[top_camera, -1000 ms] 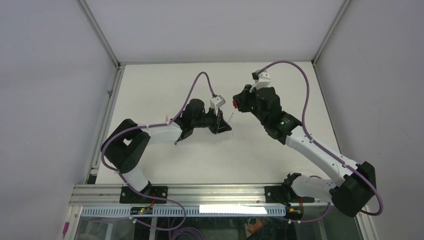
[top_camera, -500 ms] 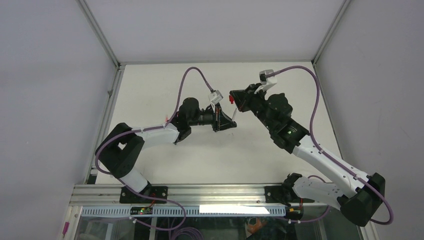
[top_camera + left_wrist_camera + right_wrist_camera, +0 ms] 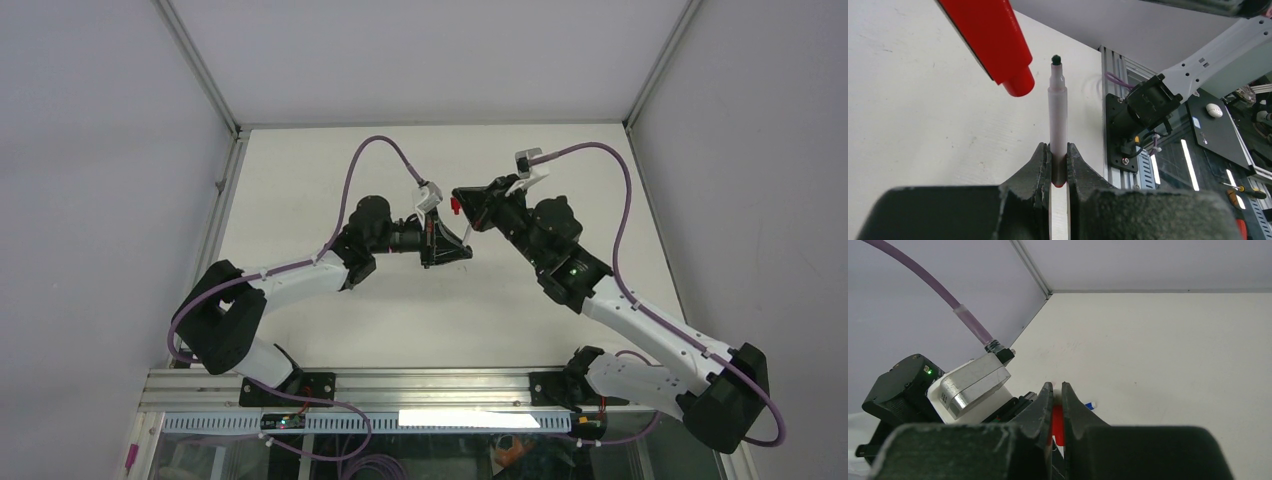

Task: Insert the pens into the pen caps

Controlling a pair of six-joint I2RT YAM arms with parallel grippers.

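Note:
My left gripper (image 3: 447,243) (image 3: 1058,156) is shut on a whitish-grey pen (image 3: 1058,120) near its rear end. The pen's dark tip (image 3: 1056,60) points up and away. The pen shows in the top view (image 3: 466,226) as a thin pale stick. My right gripper (image 3: 459,199) (image 3: 1057,390) is shut on a red pen cap (image 3: 1057,422) (image 3: 455,206). In the left wrist view the red cap (image 3: 993,40) hangs just left of the pen tip, its end beside the tip and not on it. A small blue cap (image 3: 1090,405) lies on the table beyond my right fingers.
The white table (image 3: 330,180) is walled by grey panels with metal frame rails (image 3: 215,230). The left wrist's silver camera housing (image 3: 973,385) sits close before my right gripper. The right arm's base (image 3: 1143,107) and the front rail are beyond the pen.
Both grippers have come together above the table's middle. The left one lifted the pen and swung it up. The right one moved left with the red cap toward the pen tip.

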